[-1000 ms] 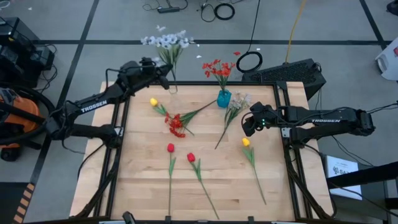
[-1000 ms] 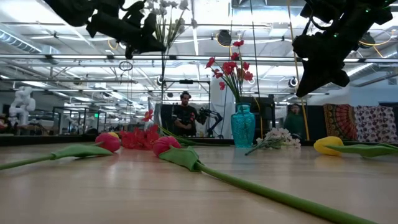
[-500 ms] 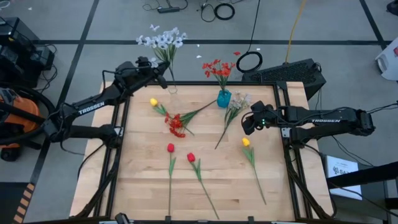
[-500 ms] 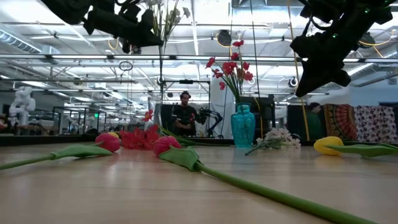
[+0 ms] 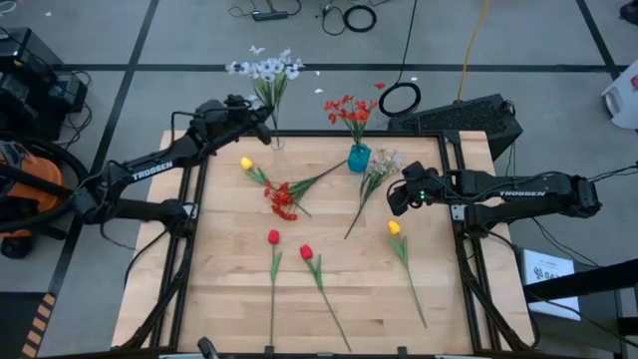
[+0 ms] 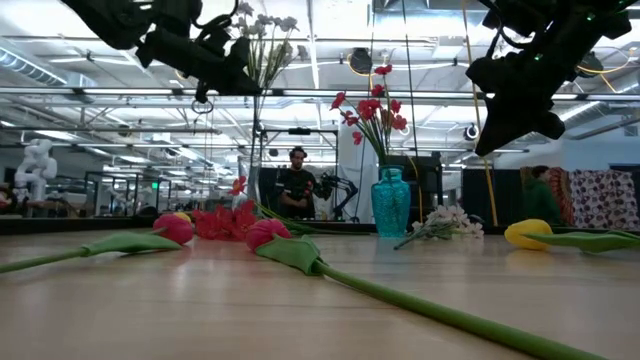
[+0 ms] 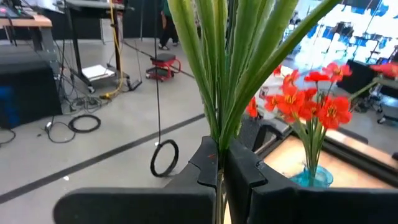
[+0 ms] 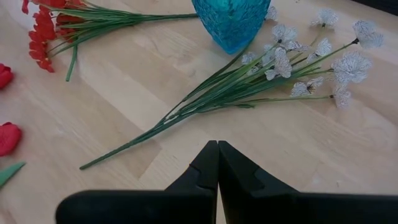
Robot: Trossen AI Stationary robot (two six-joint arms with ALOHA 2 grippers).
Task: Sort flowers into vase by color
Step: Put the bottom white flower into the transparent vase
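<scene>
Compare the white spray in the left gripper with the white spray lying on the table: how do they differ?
The held white spray is upright and clamped in the left gripper at the table's far edge. The other white spray lies flat and loose on the table, beside the blue vase. Both have pale blossoms and green stems.

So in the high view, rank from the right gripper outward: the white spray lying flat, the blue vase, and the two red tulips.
1. White spray, just left of the right gripper.
2. Blue vase, farther back-left.
3. Red tulips, front-centre, farthest.
</scene>
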